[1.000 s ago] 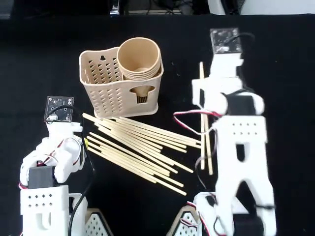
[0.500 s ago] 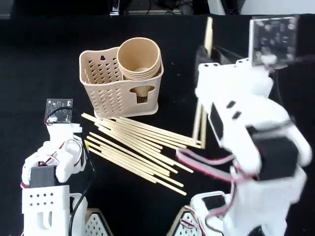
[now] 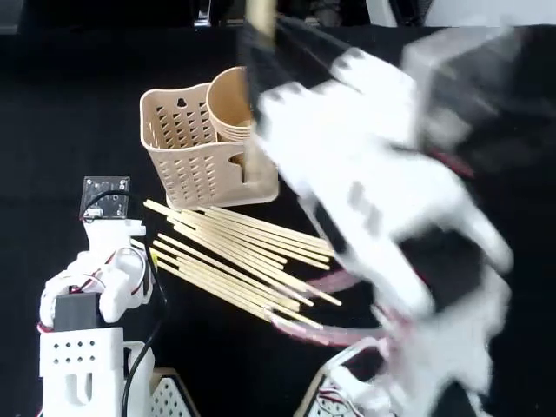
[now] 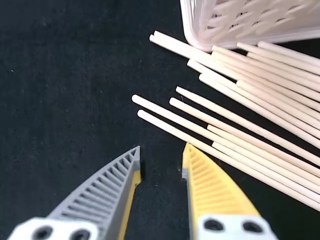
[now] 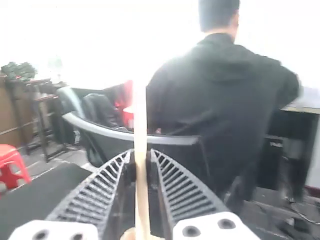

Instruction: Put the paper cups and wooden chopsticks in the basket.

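Right claw is closed tight on two wooden chopsticks, light, stiff, smooth sticks likely to pivot unless pinched near their middle.

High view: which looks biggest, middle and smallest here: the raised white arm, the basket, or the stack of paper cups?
1. Right arm: largest, though it is raised toward the camera, so nearness inflates it.
2. Basket.
3. Paper cups, standing in the basket, partly hidden behind the arm.
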